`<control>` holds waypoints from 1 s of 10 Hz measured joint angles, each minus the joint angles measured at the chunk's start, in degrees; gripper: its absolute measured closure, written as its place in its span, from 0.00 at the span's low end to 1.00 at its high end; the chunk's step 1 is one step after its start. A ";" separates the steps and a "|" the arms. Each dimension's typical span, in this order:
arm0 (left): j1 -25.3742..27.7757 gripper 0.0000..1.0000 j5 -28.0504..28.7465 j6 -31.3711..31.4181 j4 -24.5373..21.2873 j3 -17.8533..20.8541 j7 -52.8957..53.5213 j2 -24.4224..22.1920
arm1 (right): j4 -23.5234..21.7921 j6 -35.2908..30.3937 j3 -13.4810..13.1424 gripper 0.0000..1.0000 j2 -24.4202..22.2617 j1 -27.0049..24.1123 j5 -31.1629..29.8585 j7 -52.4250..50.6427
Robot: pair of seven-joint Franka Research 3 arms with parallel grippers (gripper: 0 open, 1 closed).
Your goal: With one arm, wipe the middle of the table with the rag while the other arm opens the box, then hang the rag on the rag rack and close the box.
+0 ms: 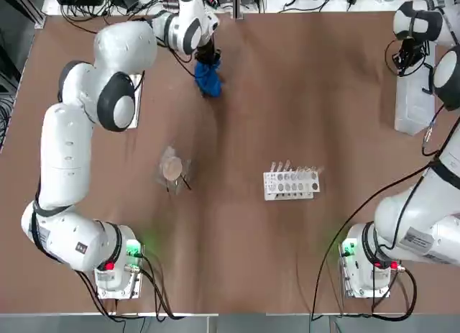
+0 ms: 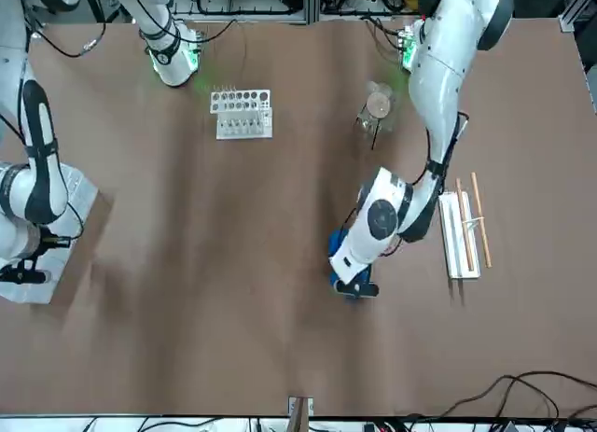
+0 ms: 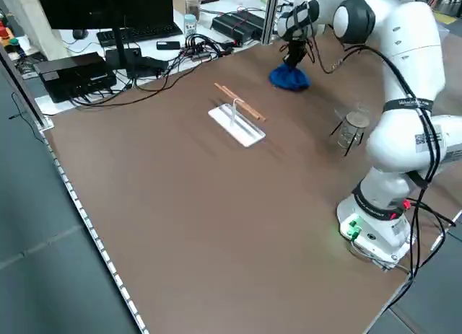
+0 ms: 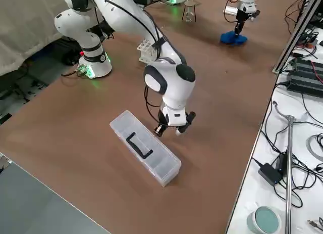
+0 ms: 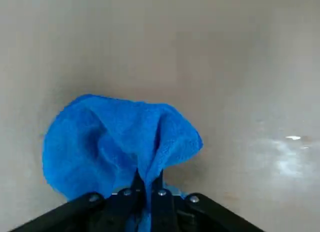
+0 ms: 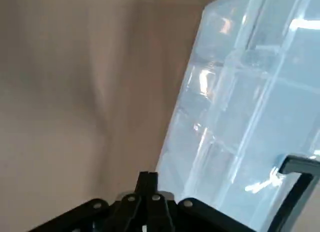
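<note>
Near the robot, on the brown desk (image 1: 237, 261): two arm bases with green lights, left arm bent up and reaching far across, right arm folded out to its own side. A little farther, mid-desk: white rack with round holes (image 1: 291, 183) and a tan disc on clear plastic (image 1: 172, 167), well apart from each other.

Beyond these, on the left half: rag rack (image 2: 463, 229), a white rectangular base with two thin wooden rods, largely hidden under the left arm from overhead but plain in the front and left side views.

Farther still, toward the far edge: rag (image 1: 209, 78), bright blue, soft, bunched into a rounded heap on the desk, one fold drawn upward. Left tool (image 5: 148, 184) pointing straight down over it, fingers pinched together on that raised fold, seen closest from the left wrist. From the left side, dark fingers dropping vertically into the blue heap (image 3: 290, 77).

At the right edge: box (image 4: 145, 147), long, clear, translucent, lid down, black handle on top, dividers visible through the plastic from the right wrist (image 6: 250, 122). Right tool (image 4: 175, 129) hanging downward just beside the box's long side, not touching, fingers closed together with nothing between them. Overhead, mostly covered by the wrist; right side view giving box and tool together.
</note>
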 joint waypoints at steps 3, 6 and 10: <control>-2.00 0.92 -5.96 2.54 6.05 -2.04 -2.76 -0.02 | 0.56 -1.54 0.02 0.99 -0.06 -0.47 -0.04 -1.16; -5.72 0.92 -7.40 16.06 9.13 -2.53 -9.52 3.14 | 2.11 -2.25 0.03 0.99 -0.51 -1.53 -0.01 -4.72; -8.14 0.92 -11.15 22.42 16.61 -3.21 -9.96 9.84 | 3.05 -3.38 0.08 0.99 -2.13 -3.24 0.49 -9.27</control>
